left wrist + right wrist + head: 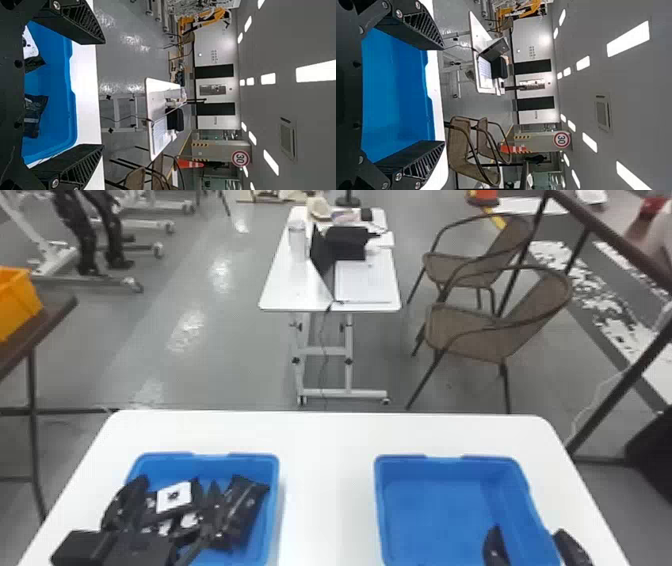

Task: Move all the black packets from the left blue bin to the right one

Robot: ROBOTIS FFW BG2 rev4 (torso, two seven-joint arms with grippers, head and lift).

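Observation:
In the head view, black packets [244, 501] lie heaped in the left blue bin [274, 510], one bearing a white square label [174, 495]. My left gripper [167, 512] is over this heap at the lower left. The right blue bin [425, 510] has a bare blue floor where visible, and my right gripper [534, 546] is at its right side, fingers apart. The left wrist view has the left gripper [104, 94] open, with packets [35, 115] beyond it in the bin [57, 136]. In the right wrist view, the right gripper [443, 95] stands open over the bin [395, 87].
Both bins stand on a white table [325, 490], with a strip of tabletop between them. Farther off are a second white table [295, 285] with a laptop, brown chairs [480, 332], and an orange bin [17, 302] on a dark table at the left.

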